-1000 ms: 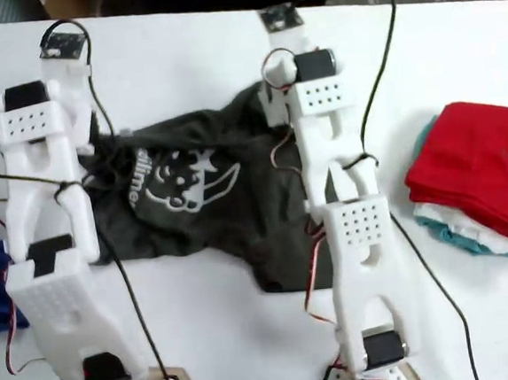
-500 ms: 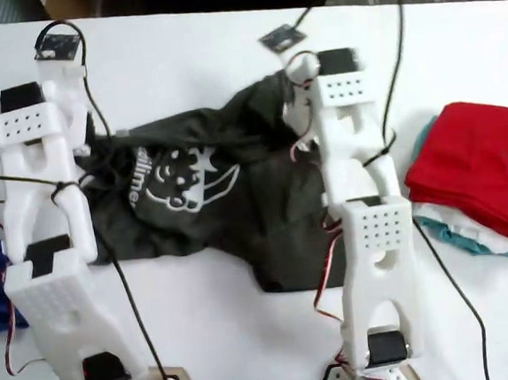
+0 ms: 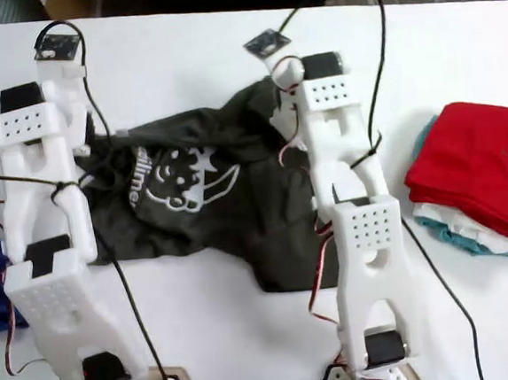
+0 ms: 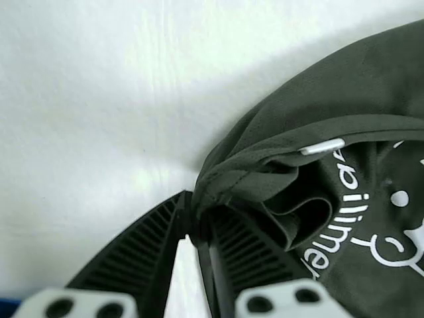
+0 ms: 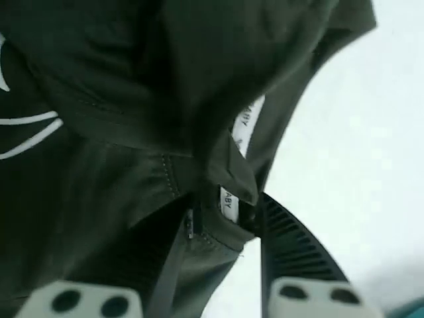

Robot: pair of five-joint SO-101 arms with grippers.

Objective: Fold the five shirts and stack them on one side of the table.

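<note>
Left wrist view, pincer pinching dark shirt

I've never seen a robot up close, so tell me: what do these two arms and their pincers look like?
Both the left arm and right arm are chunky white plastic shells with grids of small holes, black motor blocks at the joints, and loose black and red cables. The left pincer and right pincer have black ribbed fingers on white bases.

Five shirts — two arms.
</note>
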